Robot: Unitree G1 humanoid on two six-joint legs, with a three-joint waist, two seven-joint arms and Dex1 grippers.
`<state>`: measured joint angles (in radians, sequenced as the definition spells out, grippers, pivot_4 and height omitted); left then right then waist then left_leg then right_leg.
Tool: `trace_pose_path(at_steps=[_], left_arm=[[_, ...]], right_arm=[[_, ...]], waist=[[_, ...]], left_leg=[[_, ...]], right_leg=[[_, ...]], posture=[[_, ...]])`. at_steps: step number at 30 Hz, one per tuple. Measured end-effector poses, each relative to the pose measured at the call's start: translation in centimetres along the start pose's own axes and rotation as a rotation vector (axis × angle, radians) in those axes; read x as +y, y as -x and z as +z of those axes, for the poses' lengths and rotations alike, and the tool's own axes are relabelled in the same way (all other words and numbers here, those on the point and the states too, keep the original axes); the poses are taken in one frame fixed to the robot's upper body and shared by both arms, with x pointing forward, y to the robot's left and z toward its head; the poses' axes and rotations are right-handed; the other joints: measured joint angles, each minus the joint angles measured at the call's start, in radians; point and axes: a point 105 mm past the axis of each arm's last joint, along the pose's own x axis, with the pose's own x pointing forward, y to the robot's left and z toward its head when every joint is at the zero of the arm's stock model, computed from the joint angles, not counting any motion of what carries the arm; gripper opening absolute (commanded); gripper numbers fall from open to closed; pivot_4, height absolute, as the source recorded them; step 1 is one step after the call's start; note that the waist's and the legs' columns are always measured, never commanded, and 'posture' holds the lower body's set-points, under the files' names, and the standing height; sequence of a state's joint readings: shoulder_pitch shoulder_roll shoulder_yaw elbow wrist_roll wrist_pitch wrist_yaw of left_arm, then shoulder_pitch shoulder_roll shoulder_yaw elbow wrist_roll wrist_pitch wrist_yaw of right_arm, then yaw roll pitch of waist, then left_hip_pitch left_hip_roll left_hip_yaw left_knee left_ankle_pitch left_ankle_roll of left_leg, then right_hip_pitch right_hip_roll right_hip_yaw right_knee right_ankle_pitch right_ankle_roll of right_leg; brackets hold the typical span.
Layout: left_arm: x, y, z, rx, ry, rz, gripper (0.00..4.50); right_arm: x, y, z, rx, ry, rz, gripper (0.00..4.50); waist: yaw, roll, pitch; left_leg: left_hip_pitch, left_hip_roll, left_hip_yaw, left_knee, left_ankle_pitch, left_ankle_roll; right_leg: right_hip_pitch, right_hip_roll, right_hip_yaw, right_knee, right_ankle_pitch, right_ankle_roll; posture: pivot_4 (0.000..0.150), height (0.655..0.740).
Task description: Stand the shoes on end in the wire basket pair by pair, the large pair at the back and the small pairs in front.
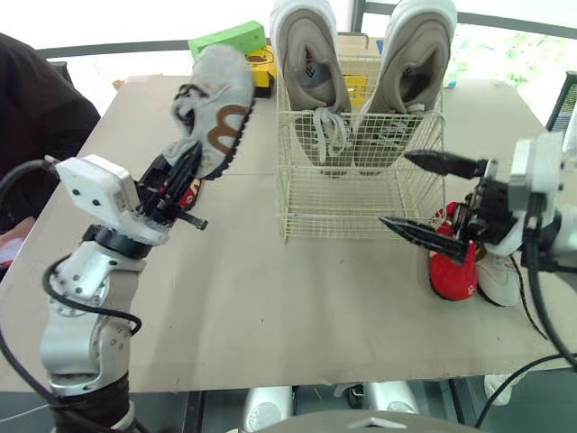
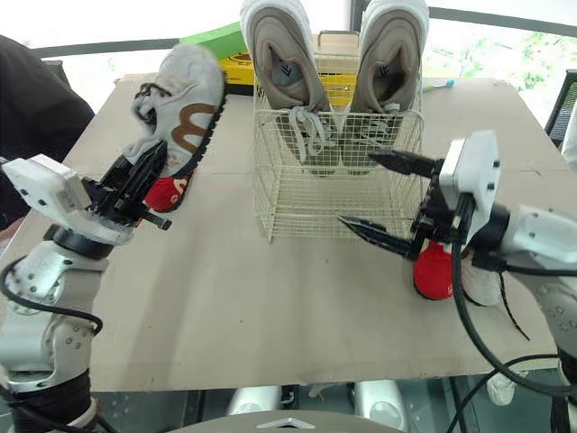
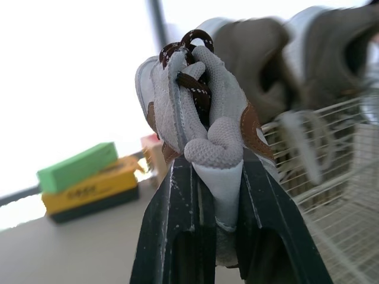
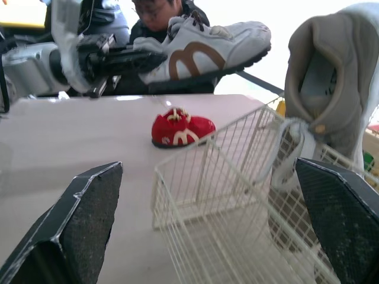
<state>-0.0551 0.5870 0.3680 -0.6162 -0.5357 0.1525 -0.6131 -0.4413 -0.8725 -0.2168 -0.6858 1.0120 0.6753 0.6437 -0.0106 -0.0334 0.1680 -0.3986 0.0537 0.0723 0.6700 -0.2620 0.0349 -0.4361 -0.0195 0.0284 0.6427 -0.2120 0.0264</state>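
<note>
A cream wire basket (image 1: 361, 194) stands mid-table with the large beige pair (image 1: 311, 63) on end at its back. My left gripper (image 1: 185, 171) is shut on the heel of a grey shoe with a brown logo (image 1: 216, 104), held in the air to the left of the basket. A small red shoe (image 2: 167, 191) lies on the table under it, partly hidden. My right gripper (image 1: 428, 194) hangs open by the basket's front right corner. Behind it on the table are another small red shoe (image 1: 451, 266) and a white shoe (image 1: 498, 278).
A green box (image 1: 230, 38) on a yellow box (image 1: 261, 68) sits at the table's far edge to the left of the basket. A person in dark clothes (image 1: 36, 117) is at the left side. The cardboard tabletop (image 1: 288, 298) stretches in front of the basket.
</note>
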Motion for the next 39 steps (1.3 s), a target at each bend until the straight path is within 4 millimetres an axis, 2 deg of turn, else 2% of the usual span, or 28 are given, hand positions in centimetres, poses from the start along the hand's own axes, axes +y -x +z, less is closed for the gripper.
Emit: trace_pose_path(at_steps=[3, 5, 8, 10, 12, 16, 19, 21, 22, 23, 24, 25, 26, 27, 28, 29, 30, 33, 36, 39], left_arm=[[-3.4, -1.2, 0.6, -0.044, -0.118, -0.292, 0.14], [-5.1, -2.1, 0.7, -0.09, -0.208, -0.45, 0.14], [-6.4, -3.6, 0.2, -0.152, -0.327, -0.599, 0.14], [-7.0, -4.6, -0.6, -0.191, -0.406, -0.671, 0.14], [-7.1, -4.6, -1.0, -0.194, -0.418, -0.687, 0.14], [-8.1, -5.5, -1.9, -0.259, -0.471, -0.769, 0.14], [-8.3, -5.7, -2.2, -0.283, -0.519, -0.797, 0.14], [-8.2, -5.8, -2.1, -0.294, -0.542, -0.798, 1.16], [-8.1, -5.8, -1.8, -0.303, -0.504, -0.785, 1.45], [-7.9, -5.9, -1.5, -0.31, -0.486, -0.775, 1.92], [-7.7, -6.0, -1.2, -0.312, -0.444, -0.758, 2.31], [-6.8, -6.4, -0.1, -0.312, -0.255, -0.682, 2.82], [-5.0, -6.6, 0.9, -0.277, 0.011, -0.579, 3.36], [-3.6, -6.4, 1.2, -0.215, 0.219, -0.516, 3.76], [-2.5, -6.1, 1.1, -0.158, 0.397, -0.459, 3.76], [-2.2, -5.9, 0.8, -0.127, 0.487, -0.433, 3.76], [-2.3, -5.1, 0.6, -0.078, 0.652, -0.421, 3.76], [-4.3, -3.0, -1.9, 0.072, 0.979, -0.377, 3.76], [-5.6, -2.8, -2.1, 0.107, 1.063, -0.372, 3.76], [-7.5, -4.3, -1.4, 0.06, 1.136, -0.394, 3.76]], right_arm=[[-0.9, -0.1, 2.5, 0.08, 0.077, 0.015, 4.5], [-1.1, -0.3, 3.3, 0.135, 0.099, 0.045, 4.5], [-1.0, -1.4, 2.6, 0.25, 0.109, 0.12, 4.5], [-0.5, -2.4, 1.2, 0.353, 0.124, 0.191, 4.5], [-0.5, -2.5, 0.5, 0.394, 0.128, 0.208, 4.5], [-1.1, -2.8, -2.4, 0.612, 0.143, 0.267, 2.73], [-1.3, -2.5, -3.3, 0.658, 0.147, 0.294, 1.48], [-1.3, -2.4, -3.3, 0.666, 0.153, 0.309, 0.64], [-1.2, -2.3, -3.5, 0.671, 0.148, 0.313, 0.2], [-1.3, -2.2, -3.7, 0.676, 0.142, 0.311, 0.0], [-1.4, -2.1, -3.9, 0.681, 0.134, 0.303, 0.0], [-1.5, -1.8, -4.3, 0.677, 0.102, 0.279, 0.0], [-1.8, -1.5, -4.6, 0.661, 0.045, 0.241, 0.0], [-2.1, -1.4, -4.6, 0.63, -0.009, 0.205, 0.0], [-2.5, -1.3, -4.1, 0.591, -0.054, 0.163, 0.0], [-2.8, -1.3, -3.7, 0.564, -0.073, 0.136, 0.0], [-3.1, -1.6, -2.9, 0.483, -0.114, 0.089, 0.0], [-3.8, -2.2, -0.3, 0.23, -0.202, -0.018, 0.0], [-4.0, -2.4, 0.6, 0.135, -0.224, -0.09, 0.0], [-2.7, -3.3, 0.3, 0.087, -0.246, -0.11, 0.0]], waist=[[0.006, 0.002, 0.001], [0.009, 0.001, 0.001], [0.004, 0.002, 0.001], [-0.004, 0.002, 0.001], [-0.006, 0.002, 0.001], [-0.001, 0.004, 0.001], [0.001, 0.004, 0.001], [0.001, 0.004, 0.001], [0.001, 0.004, 0.001], [0.0, 0.004, 0.001], [0.0, 0.004, 0.001], [0.0, 0.003, 0.001], [-0.006, 0.002, 0.002], [-0.011, 0.002, 0.002], [-0.013, 0.004, 0.002], [-0.013, 0.005, 0.003], [-0.014, 0.005, 0.003], [-0.019, 0.004, 0.003], [-0.009, 0.003, 0.004], [0.003, 0.004, 0.003]], left_leg=[[0.0, 0.0, 0.002, 0.0, 0.0, 0.0], [0.0, 0.0, 0.003, 0.0, 0.0, 0.0], [-0.001, 0.0, 0.003, 0.0, 0.0, 0.0], [-0.002, 0.001, 0.003, 0.0, -0.001, 0.002], [-0.003, 0.001, 0.004, 0.0, -0.001, 0.003], [-0.018, 0.001, 0.005, 0.004, -0.002, 0.003], [-0.019, 0.001, 0.005, 0.004, -0.002, 0.003], [-0.019, 0.001, 0.005, 0.004, -0.002, 0.004], [-0.019, 0.001, 0.005, 0.004, -0.002, 0.004], [-0.019, 0.002, 0.004, 0.004, -0.002, 0.004], [-0.019, 0.002, 0.004, 0.004, -0.002, 0.004], [-0.019, 0.002, 0.001, 0.005, -0.002, 0.004], [-0.019, 0.004, -0.001, 0.006, -0.002, 0.004], [-0.017, 0.004, -0.001, 0.006, -0.002, 0.004], [-0.016, 0.003, -0.001, 0.006, -0.002, 0.004], [-0.016, 0.003, -0.001, 0.007, -0.002, 0.003], [-0.016, 0.003, -0.002, 0.007, -0.002, 0.003], [-0.016, 0.002, -0.004, 0.013, -0.002, 0.003], [-0.015, 0.001, -0.003, 0.015, 0.0, 0.001], [-0.014, -0.001, -0.002, 0.016, 0.001, -0.001]], right_leg=[[0.0, 0.0, -0.002, 0.0, 0.0, -0.001], [0.0, 0.0, -0.002, -0.001, 0.0, -0.001], [-0.001, 0.001, 0.0, -0.001, 0.0, -0.001], [-0.003, 0.001, 0.002, -0.001, 0.001, -0.001], [-0.004, 0.0, 0.003, -0.001, 0.002, 0.003], [-0.018, 0.001, -0.001, 0.0, 0.003, 0.003], [-0.018, 0.001, -0.002, 0.0, 0.003, 0.004], [-0.018, 0.001, -0.002, 0.0, 0.003, 0.004], [-0.018, 0.001, -0.002, 0.0, 0.003, 0.004], [-0.018, 0.001, -0.002, 0.0, 0.003, 0.004], [-0.018, 0.001, -0.002, 0.001, 0.003, 0.004], [-0.018, 0.0, -0.002, 0.001, 0.003, 0.004], [-0.017, -0.001, -0.002, 0.003, 0.003, 0.005], [-0.017, -0.001, -0.001, 0.004, 0.003, 0.005], [-0.017, -0.002, -0.002, 0.006, 0.003, 0.005], [-0.017, -0.002, -0.002, 0.008, 0.003, 0.006], [-0.017, -0.002, -0.002, 0.01, 0.003, 0.006], [-0.016, 0.0, -0.003, 0.016, 0.002, 0.006], [-0.014, 0.001, -0.004, 0.017, 0.002, 0.005], [-0.011, 0.001, -0.004, 0.017, 0.002, 0.005]], posture=[[0.15, 0.74], [0.15, 0.74], [0.15, 0.74], [0.15, 0.74], [0.15, 0.74], [0.15, 0.74], [0.15, 0.74], [0.15, 0.74], [0.15, 0.74], [0.15, 0.74], [0.15, 0.74], [0.15, 0.74], [0.15, 0.74], [0.15, 0.74], [0.15, 0.74], [0.15, 0.74], [0.15, 0.74], [0.15, 0.74], [0.15, 0.74], [0.15, 0.74]])
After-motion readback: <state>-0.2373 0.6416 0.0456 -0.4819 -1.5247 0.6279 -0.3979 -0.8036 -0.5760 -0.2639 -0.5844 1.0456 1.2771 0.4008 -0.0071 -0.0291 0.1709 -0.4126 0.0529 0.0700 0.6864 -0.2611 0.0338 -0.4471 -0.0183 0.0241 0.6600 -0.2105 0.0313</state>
